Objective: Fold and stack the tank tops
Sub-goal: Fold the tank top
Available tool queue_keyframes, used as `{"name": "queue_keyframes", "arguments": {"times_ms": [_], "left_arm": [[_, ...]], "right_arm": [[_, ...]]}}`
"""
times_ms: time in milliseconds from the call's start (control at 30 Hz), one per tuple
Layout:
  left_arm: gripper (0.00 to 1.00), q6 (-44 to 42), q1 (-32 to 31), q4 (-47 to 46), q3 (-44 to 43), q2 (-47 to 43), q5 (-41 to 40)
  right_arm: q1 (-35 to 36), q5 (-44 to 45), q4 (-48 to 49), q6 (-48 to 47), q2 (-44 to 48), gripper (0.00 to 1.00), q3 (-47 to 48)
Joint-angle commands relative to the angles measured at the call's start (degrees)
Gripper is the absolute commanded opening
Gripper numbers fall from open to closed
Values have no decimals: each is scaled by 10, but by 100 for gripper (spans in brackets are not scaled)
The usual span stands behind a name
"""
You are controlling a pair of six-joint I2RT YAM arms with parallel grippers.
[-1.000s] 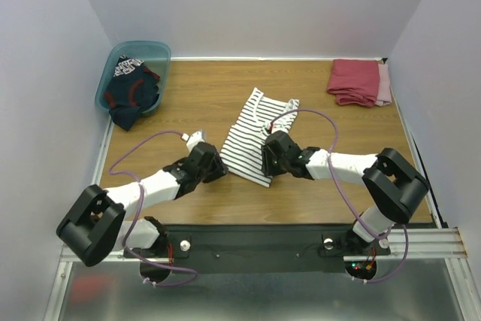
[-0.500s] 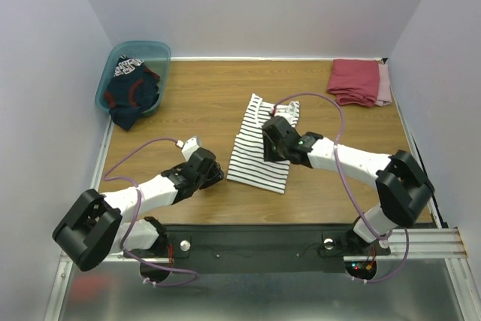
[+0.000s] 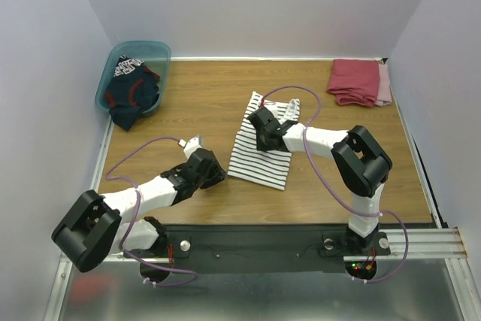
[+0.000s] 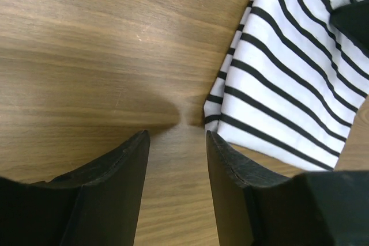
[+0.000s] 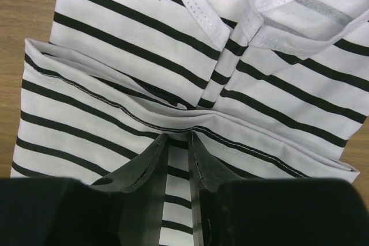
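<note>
The white striped tank top [image 3: 264,157] lies mid-table, its lower part folded up over itself. My right gripper [image 3: 259,136] sits on top of it. In the right wrist view its jaws are nearly together at the folded hem, and the cloth [image 5: 144,44] bunches toward the right gripper [image 5: 179,137]. My left gripper [image 3: 215,174] rests low on the wood just left of the tank top's bottom corner [image 4: 288,84]. It stands open [image 4: 177,133] with only bare table between its fingers. The navy tank top [image 3: 129,94] lies crumpled in the teal bin [image 3: 143,46] at the far left.
A folded red and pink cloth pile [image 3: 357,82] sits at the far right corner. Walls close in the table on the left, back and right. Purple cables loop off both arms.
My right gripper has moved toward the back across the striped tank top, bringing its lower hem over the upper part. My left gripper drew back from the tank top's edge and opened slightly wider.
</note>
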State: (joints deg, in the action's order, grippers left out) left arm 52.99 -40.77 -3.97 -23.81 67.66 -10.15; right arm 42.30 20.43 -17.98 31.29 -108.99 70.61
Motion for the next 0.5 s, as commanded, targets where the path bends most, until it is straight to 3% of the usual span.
{"name": "queue_keyframes", "arguments": {"times_ms": [0, 200, 333, 467], "left_arm": [[56, -17, -2, -1, 18, -45, 10], [57, -14, -3, 31, 26, -107, 17], [57, -16, -5, 58, 28, -129, 36], [57, -7, -18, 71, 39, -134, 64]], "right_arm": [[-7, -68, 36, -36, -19, 25, 0], [31, -162, 87, -96, 32, 26, -100], [36, -159, 89, -98, 77, 27, -159], [36, -123, 84, -92, 131, 38, -178]]}}
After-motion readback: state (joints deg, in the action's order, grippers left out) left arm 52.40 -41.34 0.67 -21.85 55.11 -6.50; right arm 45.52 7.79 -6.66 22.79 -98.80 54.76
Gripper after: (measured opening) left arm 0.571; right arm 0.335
